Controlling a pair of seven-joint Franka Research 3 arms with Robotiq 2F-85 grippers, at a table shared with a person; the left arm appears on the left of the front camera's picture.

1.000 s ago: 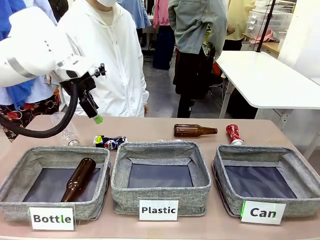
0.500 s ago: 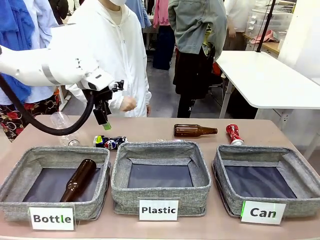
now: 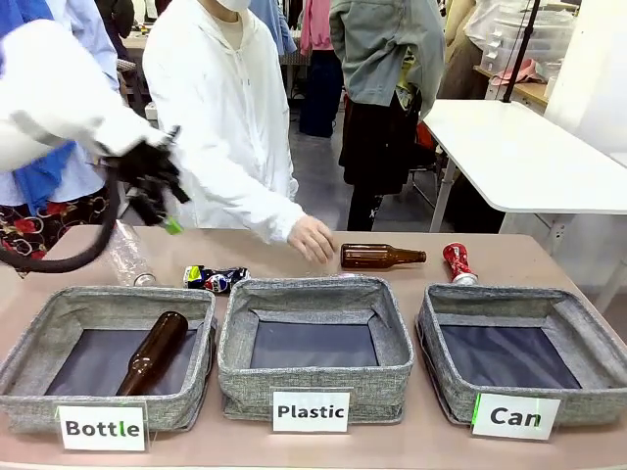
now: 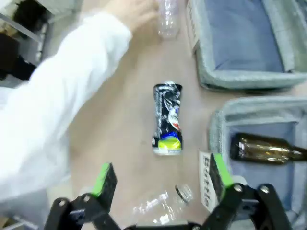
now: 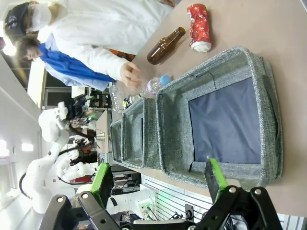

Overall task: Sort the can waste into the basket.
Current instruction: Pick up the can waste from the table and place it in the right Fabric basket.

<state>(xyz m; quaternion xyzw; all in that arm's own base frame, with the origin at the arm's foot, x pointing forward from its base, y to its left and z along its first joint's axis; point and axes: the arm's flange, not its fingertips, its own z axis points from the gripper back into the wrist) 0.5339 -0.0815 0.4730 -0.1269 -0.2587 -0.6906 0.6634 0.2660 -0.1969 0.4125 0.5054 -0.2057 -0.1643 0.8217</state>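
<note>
While both crushed cans lie out on the desk (image 3: 549, 257) and the grey "Can" basket (image 3: 580, 401) holds nothing, we judge the task to be at its first step: the reach for a can. The left jaws are spread wide and empty, above the far left part of the desk, over a clear plastic bottle (image 3: 128, 257).

In the left wrist view the dark can (image 4: 168, 119) lies just ahead of the green pads (image 4: 104, 178). It rests on its side behind the gap between the "Bottle" basket (image 3: 39, 323) and the "Plastic" basket (image 3: 235, 362), well apart from the "Can" basket at the robot's right. Its long axis runs left to right along the desk, with the yellow-green end toward the robot's left. Seen from the wrist, that axis runs straight away from the jaws, so they would close across its narrow waist.

The next move, we think, calls for going forward and down over the can, keeping off the person's sleeve and hand (image 3: 313, 238) nearby.

The red can (image 3: 457, 262) lies on its side just behind the "Can" basket's far rim, its long axis running near to far and its silver end toward the basket. The right jaws stand wide and empty, with the "Can" basket ahead of them.
</note>
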